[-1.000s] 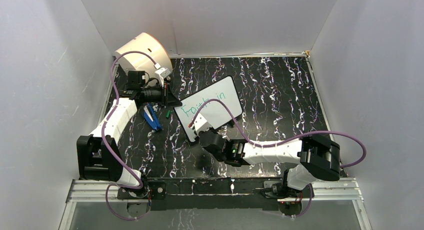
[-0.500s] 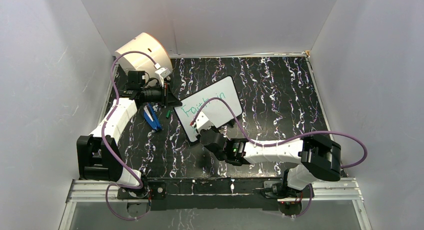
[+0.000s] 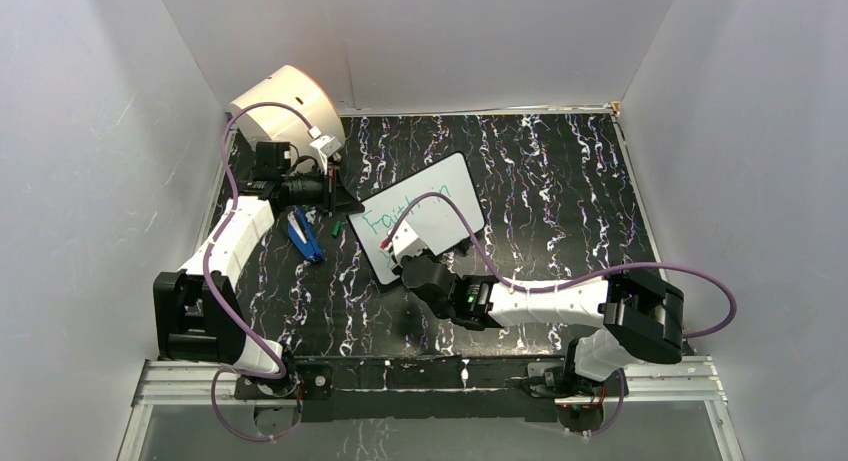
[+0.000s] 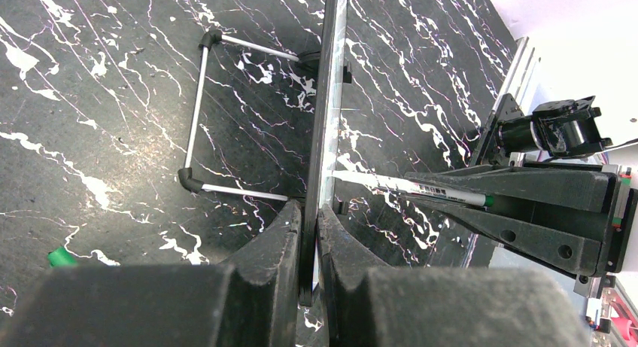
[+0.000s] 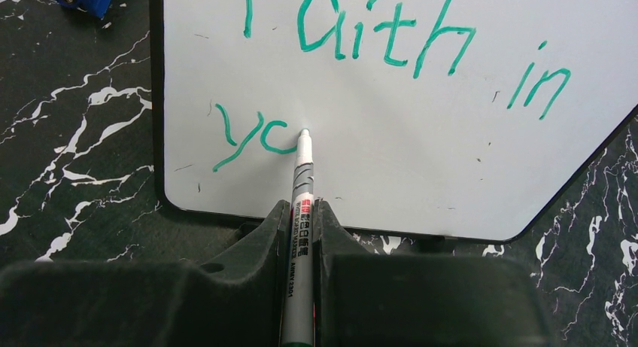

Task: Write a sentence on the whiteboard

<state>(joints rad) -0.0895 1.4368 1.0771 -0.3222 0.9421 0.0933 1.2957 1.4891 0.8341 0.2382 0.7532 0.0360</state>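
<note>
The whiteboard (image 3: 445,213) stood tilted in the middle of the table (image 3: 560,181), one edge pinched by the left gripper (image 4: 310,220), while the right gripper (image 5: 301,211) squeezed a marker (image 5: 302,170) whose tip met the board beside "yc". Pressing too hard might tip the board or drag the sentence (image 5: 391,42) crooked. The right wrist view made the lettering most readable; the left wrist view showed the board edge-on, with its wire stand (image 4: 197,114).

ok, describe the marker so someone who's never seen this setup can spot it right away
On the black marbled table stands a small whiteboard with green lettering. The marker is the thin white pen pinched in the right gripper, its tip on the board just after the half-written "yc". Nothing else in view is a slim pale barrel with printed text along it.
</note>
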